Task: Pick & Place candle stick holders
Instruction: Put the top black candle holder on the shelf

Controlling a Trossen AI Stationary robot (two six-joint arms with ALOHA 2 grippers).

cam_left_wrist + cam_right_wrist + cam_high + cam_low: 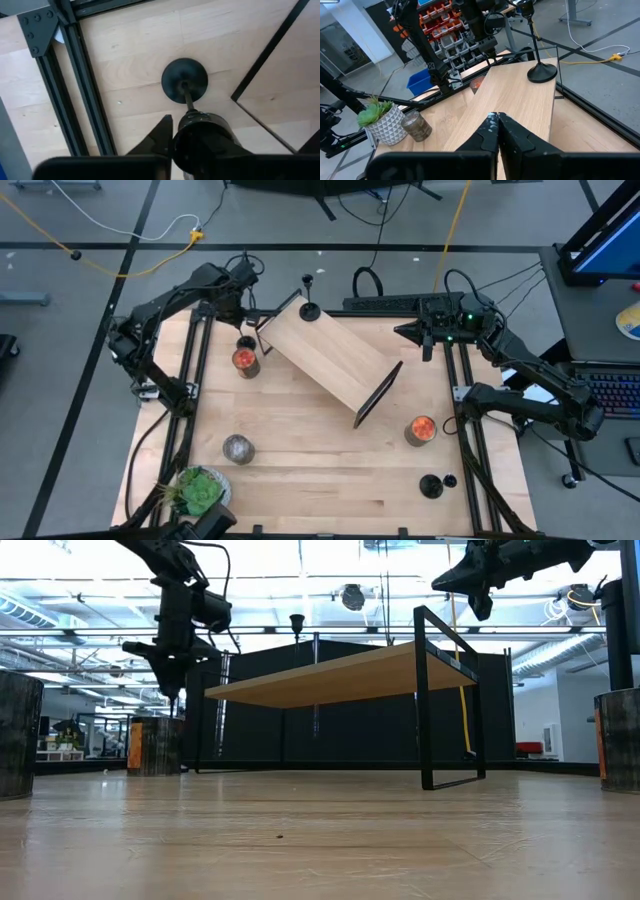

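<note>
The left claw (187, 117) has closed on the cup at the top of a candle stick holder (184, 80) whose round base sits on the worktop (300, 450) beside the raised wooden shelf (330, 360). The lift should probably go straight up, so the base clears the shelf's black frame. The right claw (497, 122) hangs shut above the shelf, where another holder (310, 308) stands; the left claw's own body hides the grip point, so how squarely the cup is pinched is unclear.

Two dark, cabled, jointed arms
</note>
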